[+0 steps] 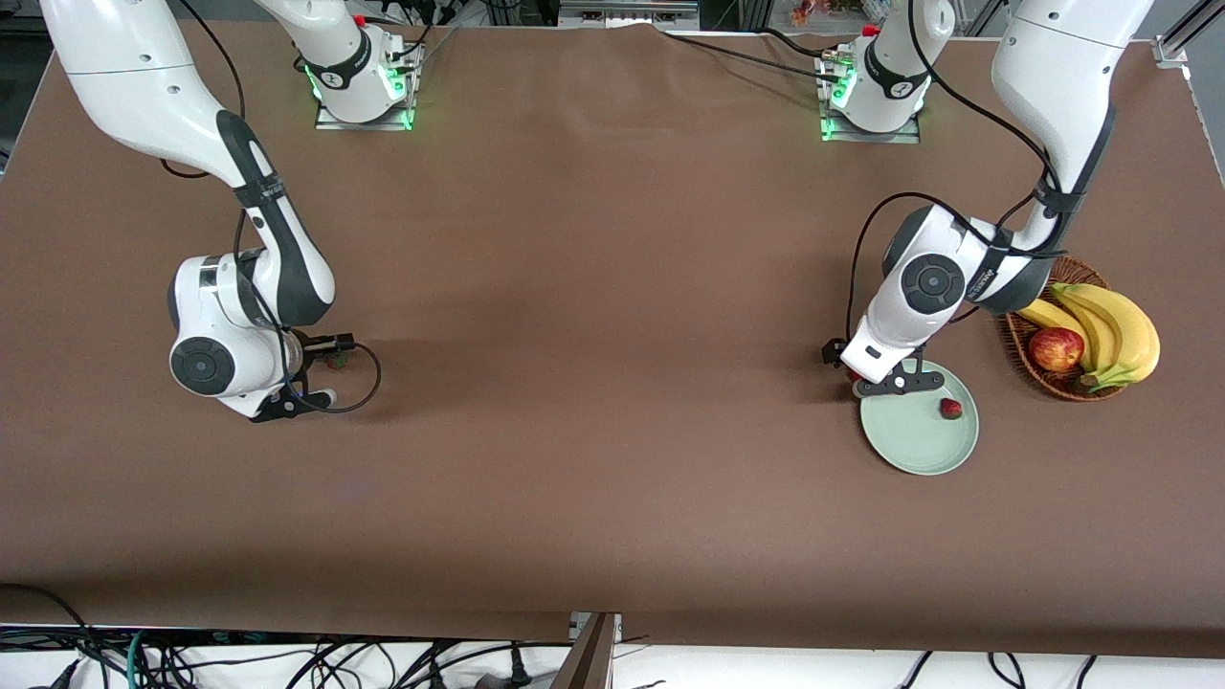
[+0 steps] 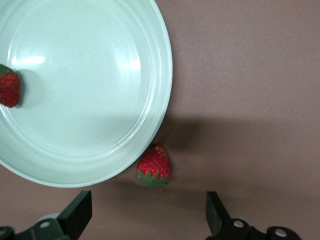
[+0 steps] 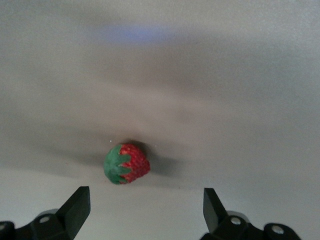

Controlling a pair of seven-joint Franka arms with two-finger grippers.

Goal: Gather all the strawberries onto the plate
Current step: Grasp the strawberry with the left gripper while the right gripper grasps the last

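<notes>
A brown cloth covers the table, with a wicker basket of bananas and an apple at the left arm's end. The left gripper hangs with its jaws spread and empty over a strawberry lying against the rim of the mint plate; a second berry already sits in the plate. The right gripper, likewise parted and empty, hovers over the third strawberry on bare table. These berries look light, soft and easily bruised, so a gentle pinch across the red flanks below the cap seems best. No readable writing; the arm's markings are probably logos.
</notes>
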